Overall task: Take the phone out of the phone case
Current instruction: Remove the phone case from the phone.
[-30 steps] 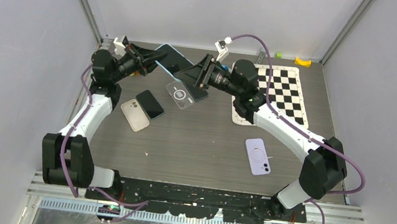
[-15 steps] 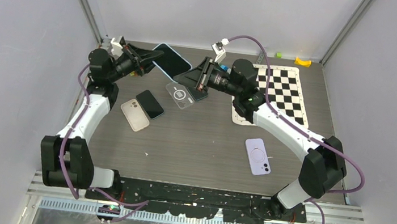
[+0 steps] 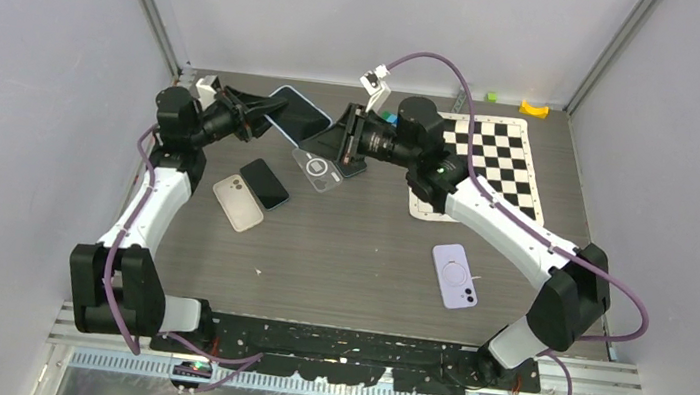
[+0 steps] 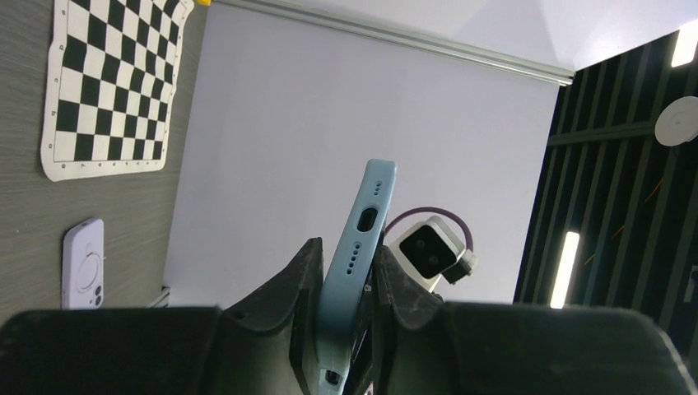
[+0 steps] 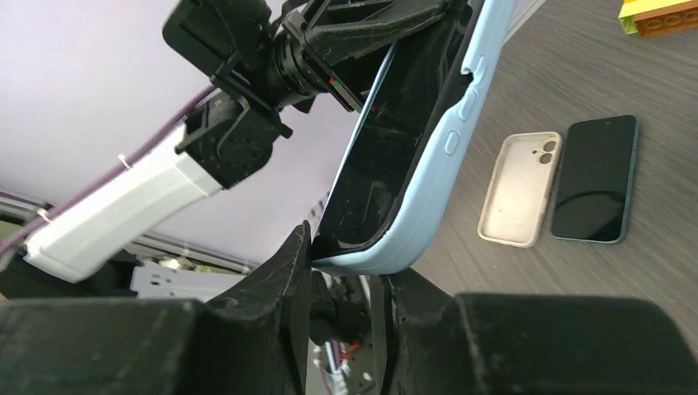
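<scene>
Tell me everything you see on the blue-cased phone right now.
The phone, with a dark glossy screen, sits in a light-blue, matte, rubbery-looking case with raised side buttons and cutouts for port and speaker holes. It is held in the air, tilted on edge, over the far left of the table. The left hand clamps the port end; the right hand straddles the opposite corner, grip unclear.

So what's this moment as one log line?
left pincer: clamped on blue-cased phone | right pincer: at its other end, grip unclear | phone: in the air, not yet out of case
</scene>
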Tool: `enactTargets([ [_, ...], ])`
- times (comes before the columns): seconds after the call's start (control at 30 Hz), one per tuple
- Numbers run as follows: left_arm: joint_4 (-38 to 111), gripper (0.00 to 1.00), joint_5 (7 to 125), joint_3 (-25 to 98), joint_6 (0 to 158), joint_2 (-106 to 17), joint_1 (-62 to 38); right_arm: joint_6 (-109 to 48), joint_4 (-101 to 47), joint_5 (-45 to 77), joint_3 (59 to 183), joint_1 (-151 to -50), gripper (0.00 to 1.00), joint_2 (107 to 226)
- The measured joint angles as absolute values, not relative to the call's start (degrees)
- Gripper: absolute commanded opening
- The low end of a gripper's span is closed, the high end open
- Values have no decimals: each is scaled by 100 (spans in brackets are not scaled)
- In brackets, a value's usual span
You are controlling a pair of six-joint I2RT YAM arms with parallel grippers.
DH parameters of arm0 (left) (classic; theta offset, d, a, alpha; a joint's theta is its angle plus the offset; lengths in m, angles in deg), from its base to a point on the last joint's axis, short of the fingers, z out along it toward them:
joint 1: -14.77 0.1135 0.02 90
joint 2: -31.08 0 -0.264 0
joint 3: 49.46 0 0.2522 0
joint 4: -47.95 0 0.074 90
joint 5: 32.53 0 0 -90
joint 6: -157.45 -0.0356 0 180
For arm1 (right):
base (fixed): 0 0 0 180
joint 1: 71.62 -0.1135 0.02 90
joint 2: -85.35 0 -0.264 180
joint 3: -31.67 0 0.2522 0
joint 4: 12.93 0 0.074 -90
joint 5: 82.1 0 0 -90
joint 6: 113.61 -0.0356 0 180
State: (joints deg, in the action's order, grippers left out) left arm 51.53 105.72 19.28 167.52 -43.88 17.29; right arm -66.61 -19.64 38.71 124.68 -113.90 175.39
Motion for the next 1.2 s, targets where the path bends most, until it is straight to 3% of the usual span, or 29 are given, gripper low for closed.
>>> enactTargets([
  [0.17, 5046, 0, 10615, 1865, 16855, -4388, 1732, -6134, -2371, 3801, 12662, -11471, 26, 17539],
  [0.6, 4670, 0, 10668, 1827, 16934, -4366, 1677, -5103, -3298, 3798, 13069, -11604, 26, 17539],
  [0.93, 4060, 0, 10530, 1723, 17074, -4366, 1590, -4200, -3492, 3560, 13073, -11816, 8, 17550],
  [1.07, 3977, 0, 10471, 1685, 17117, -4366, 1583, -4038, -3529, 3385, 13073, -11856, 7, 17552],
  [1.13, 3995, 0, 10416, 1685, 17168, -4366, 1579, -4040, -3490, 3320, 13071, -11856, 11, 17552],
  [1.2, 4124, 0, 10342, 1657, 17211, -4366, 1579, -4073, -3407, 3254, 13027, -11854, 22, 17547],
])
